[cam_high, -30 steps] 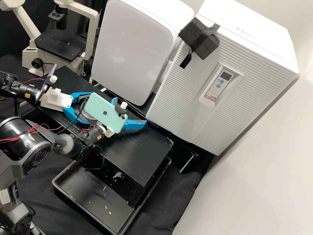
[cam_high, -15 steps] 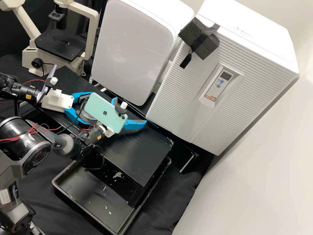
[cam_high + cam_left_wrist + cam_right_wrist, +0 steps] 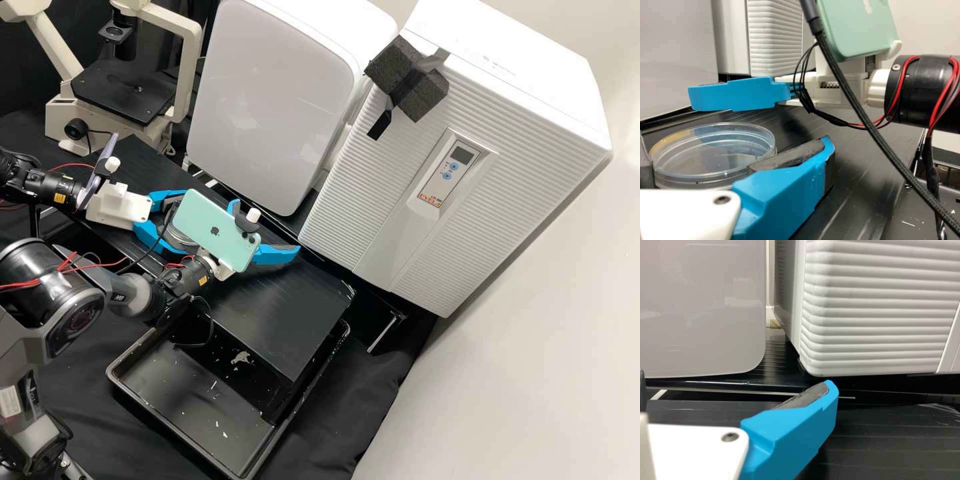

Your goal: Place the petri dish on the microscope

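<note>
Going left to right in the high view: first up is the microscope (image 3: 63, 123), standing behind the arms, and its flat black stage (image 3: 117, 100) has no dish on it yet. Next is the left end effector (image 3: 180, 222), down low with its blue fingers spread either side of the petri dish (image 3: 705, 155). The dish is clear, lying flat on the black worktop (image 3: 287, 307). Can't tell if the pads are touching it, but I don't read it as a firm grip.

So imo the step in hand is getting a proper grab on the dish. I'd get it centred between the pads first, then close slowly and evenly so neither side shoves it. Aim for the side wall, not just the top rim, or a lid could slide off the base. Gentle squeeze too, since thin clear plastic probably flexes or pops out. Then lift straight up and keep it level before swinging toward the stage.

Right of that is the right end effector (image 3: 263, 229), fingers wide apart with nothing between them. It's pretty close to the dish, and there's a braided cable (image 3: 860, 115) hanging nearby in the left wrist view, so I'd steer clear of both on the lift.
</note>
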You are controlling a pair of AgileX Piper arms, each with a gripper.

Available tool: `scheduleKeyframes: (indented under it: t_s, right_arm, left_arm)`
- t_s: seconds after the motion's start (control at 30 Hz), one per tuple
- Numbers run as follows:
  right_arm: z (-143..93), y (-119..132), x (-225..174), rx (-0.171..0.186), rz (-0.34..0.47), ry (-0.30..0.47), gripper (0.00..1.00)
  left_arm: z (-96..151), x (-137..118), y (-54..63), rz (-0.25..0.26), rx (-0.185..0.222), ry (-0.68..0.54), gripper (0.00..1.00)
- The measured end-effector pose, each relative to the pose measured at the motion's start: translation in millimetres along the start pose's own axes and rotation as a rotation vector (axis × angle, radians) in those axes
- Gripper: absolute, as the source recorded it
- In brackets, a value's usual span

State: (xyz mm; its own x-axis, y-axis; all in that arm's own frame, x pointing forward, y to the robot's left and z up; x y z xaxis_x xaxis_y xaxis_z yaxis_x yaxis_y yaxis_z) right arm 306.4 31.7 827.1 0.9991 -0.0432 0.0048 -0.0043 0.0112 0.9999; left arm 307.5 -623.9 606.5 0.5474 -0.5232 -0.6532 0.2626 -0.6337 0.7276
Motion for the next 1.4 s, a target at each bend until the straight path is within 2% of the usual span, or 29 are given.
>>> scheduleKeyframes:
  t_s: [0.47, 0.83, 0.97, 1.17, 1.4]
  right_arm:
    - [0, 0, 0, 0.000, 0.000, 0.000, 1.00]
    - [0, 0, 0, 0.000, 0.000, 0.000, 1.00]
    - [0, 0, 0, 0.000, 0.000, 0.000, 1.00]
    - [0, 0, 0, 0.000, 0.000, 0.000, 1.00]
    - [0, 0, 0, 0.000, 0.000, 0.000, 1.00]
  left_arm:
    - [1, 0, 0.0, -0.002, -0.003, -0.013, 0.00]
    - [1, -1, 0.0, -0.005, 0.010, -0.024, 0.00]
    - [0, -1, -0.2, -0.009, -0.011, -0.028, 0.00]
    - [-4, -3, 0.9, -0.008, -0.010, -0.030, 0.00]
    - [-22, -22, 6.0, 0.003, -0.030, 0.019, 0.00]
